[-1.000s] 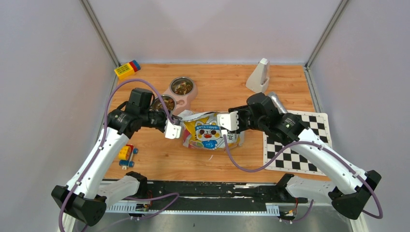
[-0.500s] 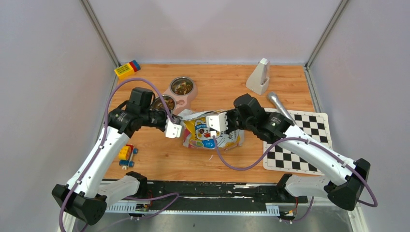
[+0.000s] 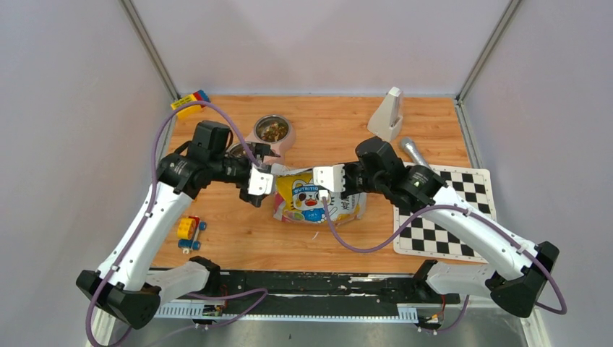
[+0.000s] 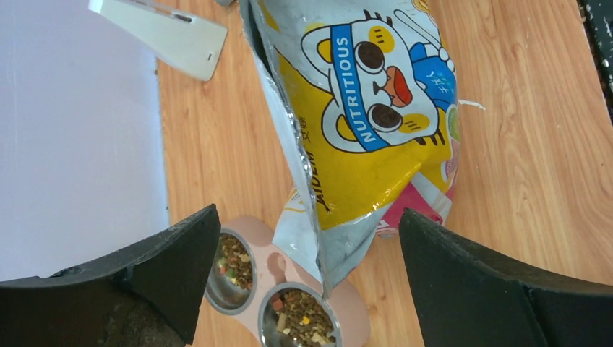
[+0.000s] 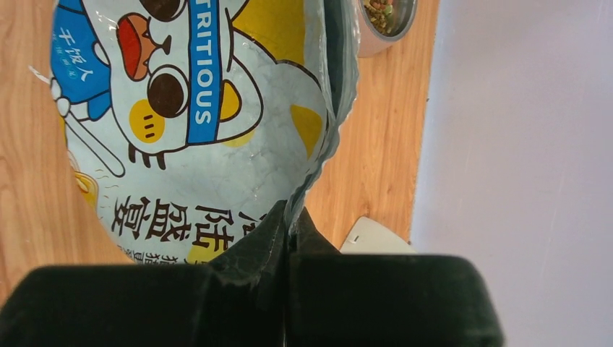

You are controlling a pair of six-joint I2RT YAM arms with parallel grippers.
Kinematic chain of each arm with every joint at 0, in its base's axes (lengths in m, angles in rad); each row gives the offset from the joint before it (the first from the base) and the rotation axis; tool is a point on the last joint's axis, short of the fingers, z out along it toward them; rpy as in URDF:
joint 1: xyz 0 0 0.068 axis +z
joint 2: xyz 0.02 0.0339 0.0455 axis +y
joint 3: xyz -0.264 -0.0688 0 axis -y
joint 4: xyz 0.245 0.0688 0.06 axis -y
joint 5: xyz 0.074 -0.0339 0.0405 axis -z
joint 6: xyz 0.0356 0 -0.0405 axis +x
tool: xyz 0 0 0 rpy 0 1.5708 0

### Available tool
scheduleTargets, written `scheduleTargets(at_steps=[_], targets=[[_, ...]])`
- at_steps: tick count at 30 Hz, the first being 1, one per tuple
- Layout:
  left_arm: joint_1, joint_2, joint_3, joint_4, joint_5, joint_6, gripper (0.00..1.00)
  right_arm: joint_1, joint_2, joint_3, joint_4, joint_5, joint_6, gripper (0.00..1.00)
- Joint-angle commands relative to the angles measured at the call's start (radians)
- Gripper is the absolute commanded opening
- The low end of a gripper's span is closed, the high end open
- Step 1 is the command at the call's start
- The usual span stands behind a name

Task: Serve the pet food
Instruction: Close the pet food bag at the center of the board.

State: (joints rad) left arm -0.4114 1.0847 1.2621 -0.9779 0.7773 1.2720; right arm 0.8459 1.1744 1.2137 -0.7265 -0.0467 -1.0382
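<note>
So the cat-print bag [image 3: 314, 199] is lying on the wooden table [image 3: 340, 137] about in the middle, between the two arms, with the "NUTRITIOUS" side facing up. The right gripper [image 5: 289, 228] is pinched tight on the rim of the bag's open mouth, and you can see the silver lining right there in the right wrist view. The left gripper [image 4: 307, 217] is spread wide, holding nothing, and a corner of the bag sits in the gap between its fingers [image 4: 173, 267] without being clamped. The pet food [image 4: 295, 329] itself is in both steel cups of the pink double bowl [image 4: 269, 249], just beside the bag on its far-left side. Can't tell whether any kibble is in the bag, the inside isn't visible. Other stuff around: a checkerboard mat [image 3: 441, 217] at the right, a toy car [image 3: 188, 231] near left, and a white wedge thing [image 3: 387, 114] at the far right.
</note>
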Motion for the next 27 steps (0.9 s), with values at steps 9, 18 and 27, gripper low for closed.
scheduleTargets(at_steps=[9, 18, 27], targets=[[-0.159, 0.09, 0.056, 0.088, -0.154, -0.206, 0.67, -0.079, -0.032, 0.116, 0.006, -0.138, 0.125, 0.0], [-0.193, 0.112, 0.059, 0.224, -0.268, -0.382, 0.01, -0.087, -0.027, 0.112, 0.012, -0.168, 0.153, 0.0], [-0.193, 0.105, 0.084, 0.226, -0.22, -0.432, 0.16, -0.117, -0.032, 0.126, 0.006, -0.257, 0.184, 0.0]])
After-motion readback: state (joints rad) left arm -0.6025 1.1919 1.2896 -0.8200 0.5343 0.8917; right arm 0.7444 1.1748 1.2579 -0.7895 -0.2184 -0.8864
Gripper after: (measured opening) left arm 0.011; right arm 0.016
